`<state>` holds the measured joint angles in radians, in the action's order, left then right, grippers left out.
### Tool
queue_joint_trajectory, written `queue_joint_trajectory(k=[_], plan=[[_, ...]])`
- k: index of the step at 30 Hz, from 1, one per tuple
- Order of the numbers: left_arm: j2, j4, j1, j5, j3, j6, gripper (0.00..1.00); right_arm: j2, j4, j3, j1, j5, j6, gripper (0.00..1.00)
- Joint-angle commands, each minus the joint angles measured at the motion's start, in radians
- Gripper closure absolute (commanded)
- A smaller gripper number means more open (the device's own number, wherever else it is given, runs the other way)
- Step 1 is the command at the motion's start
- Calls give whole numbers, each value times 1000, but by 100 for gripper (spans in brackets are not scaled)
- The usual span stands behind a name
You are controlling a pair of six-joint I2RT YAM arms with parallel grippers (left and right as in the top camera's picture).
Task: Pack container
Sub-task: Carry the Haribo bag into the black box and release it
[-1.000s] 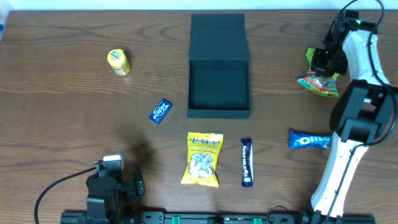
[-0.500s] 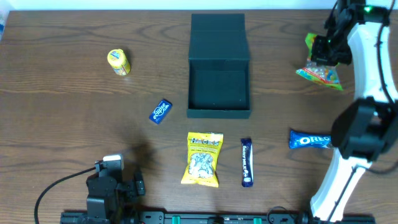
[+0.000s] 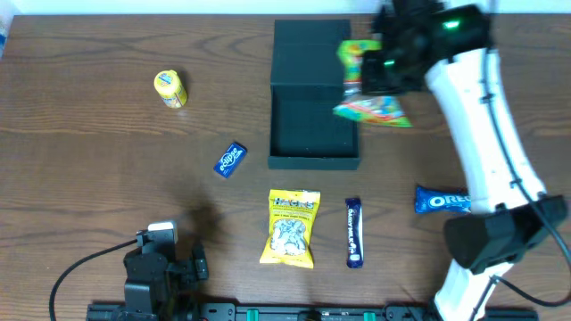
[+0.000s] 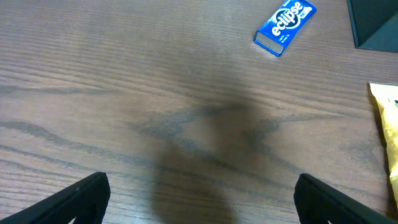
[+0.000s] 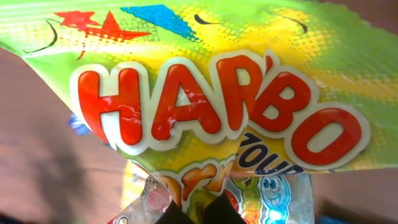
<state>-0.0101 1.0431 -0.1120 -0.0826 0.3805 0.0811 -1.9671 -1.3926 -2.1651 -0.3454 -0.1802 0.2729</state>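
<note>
The container (image 3: 314, 134) is a dark green-black square box with its flap lid folded back, open at the table's top centre. My right gripper (image 3: 379, 71) is shut on a green and yellow Haribo bag (image 3: 368, 85), held in the air over the container's right edge. In the right wrist view the Haribo bag (image 5: 205, 93) fills the frame, pinched between the dark fingertips (image 5: 186, 214) at the bottom. My left gripper (image 4: 199, 199) stands open low over bare wood near the front left, holding nothing.
On the table lie a yellow tube (image 3: 169, 89), a blue Eclipse pack (image 3: 230, 160), a yellow snack bag (image 3: 291, 227), a dark blue bar (image 3: 353, 233) and an Oreo pack (image 3: 443, 200). The Eclipse pack (image 4: 285, 18) also shows in the left wrist view.
My right arm has lifted the Haribo bag from the table's right side and swung it left to the container's right edge. The left arm has not moved.
</note>
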Motion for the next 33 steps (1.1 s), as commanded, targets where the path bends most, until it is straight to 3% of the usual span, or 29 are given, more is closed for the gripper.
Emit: queue_joint_trajectory(k=[1, 8, 33], plan=[[6, 45, 7, -2, -28, 19, 4, -5, 40, -7, -72, -18, 104, 99], [6, 45, 7, -2, -28, 19, 4, -90, 76, -7, -128, 68, 244, 99], [6, 45, 7, -2, -28, 19, 4, -380, 147, -2, -109, 159, 95, 99]])
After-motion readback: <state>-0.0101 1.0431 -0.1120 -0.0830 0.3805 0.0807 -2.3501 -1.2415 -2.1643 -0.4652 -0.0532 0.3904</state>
